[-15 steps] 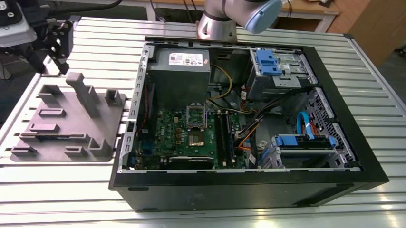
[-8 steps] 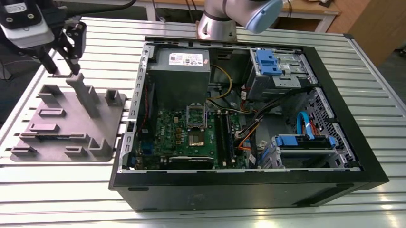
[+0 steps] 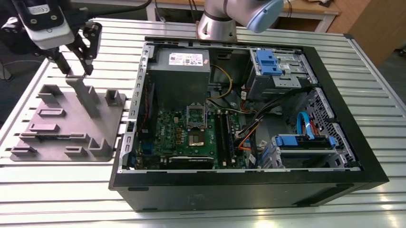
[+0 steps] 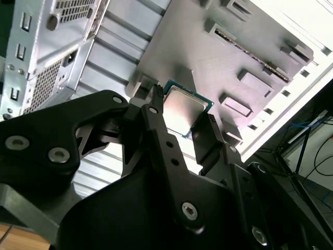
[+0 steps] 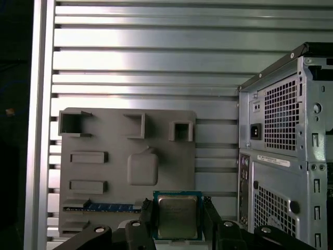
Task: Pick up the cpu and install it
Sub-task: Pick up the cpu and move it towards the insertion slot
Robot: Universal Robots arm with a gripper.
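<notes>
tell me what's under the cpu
Under the cpu, in both wrist views, lies the grey holder tray on the slatted table. The gripper straddles the cpu and hides its support, so whether it rests there cannot be told.

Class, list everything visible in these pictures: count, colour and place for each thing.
cpu: one, silver-grey, within the pincer, over the holder plate.
holder plate: one, grey, on the table, exterior view's left of the computer case.
computer case: one, black, on the table.
motherboard: one, green, inside the case.
power supply: one, grey, inside the case.
drive brackets: two, blue, inside the case.
table: one, silver, under everything.
arm: one, grey, beyond the case.
pincer: one, black, around the cpu.
</notes>
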